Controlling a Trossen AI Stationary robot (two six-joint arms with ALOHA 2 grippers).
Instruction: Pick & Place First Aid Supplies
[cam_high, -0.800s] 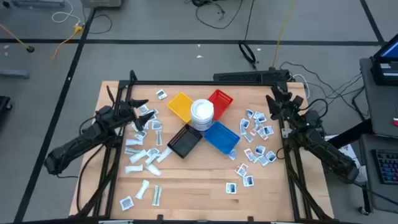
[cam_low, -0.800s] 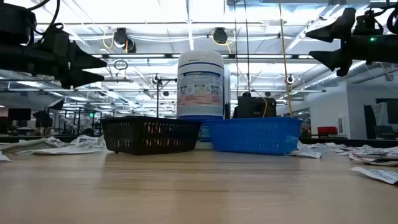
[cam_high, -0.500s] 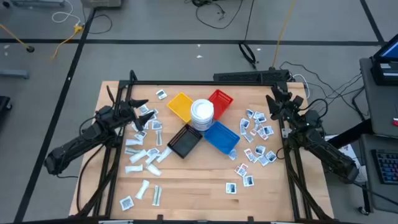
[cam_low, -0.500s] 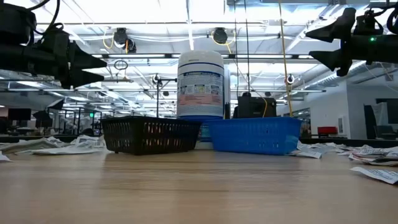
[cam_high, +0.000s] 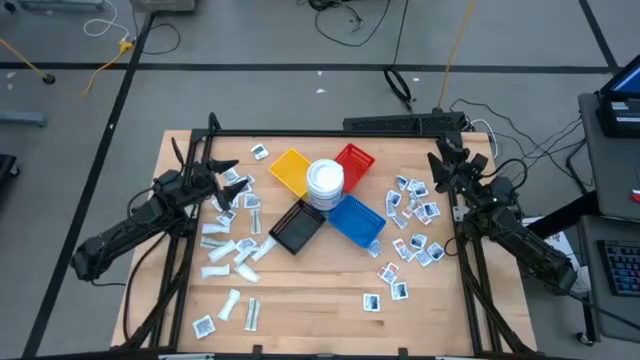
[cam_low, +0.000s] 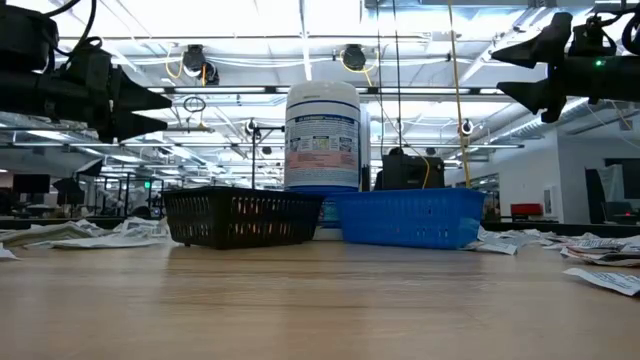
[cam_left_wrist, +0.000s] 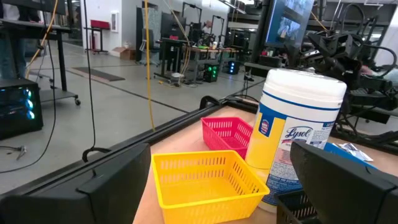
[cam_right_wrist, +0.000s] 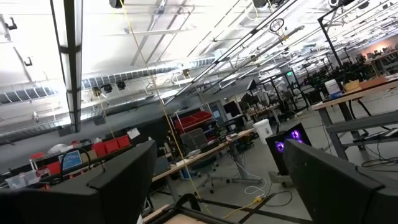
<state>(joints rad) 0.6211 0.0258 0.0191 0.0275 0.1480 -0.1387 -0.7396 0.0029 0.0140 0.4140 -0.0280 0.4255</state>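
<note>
Many small white packets, the first aid supplies, lie flat on the table in two scatters: one at the left (cam_high: 232, 240) and one at the right (cam_high: 413, 215). My left gripper (cam_high: 222, 170) hovers open above the left scatter, well clear of the table, pointing toward the trays; its wide-apart fingers frame the left wrist view (cam_left_wrist: 217, 186). My right gripper (cam_high: 440, 155) hovers open at the table's far right, above the right scatter, and its wrist view (cam_right_wrist: 217, 180) looks out into the room. Nothing is between either pair of fingers.
Four trays stand in a cluster at mid-table: yellow (cam_high: 290, 170), red (cam_high: 354, 163), blue (cam_high: 356, 221) and black (cam_high: 296, 229). A round white tub with a lid (cam_high: 325, 182) stands among them. Bare wood lies along the near edge (cam_high: 310, 320).
</note>
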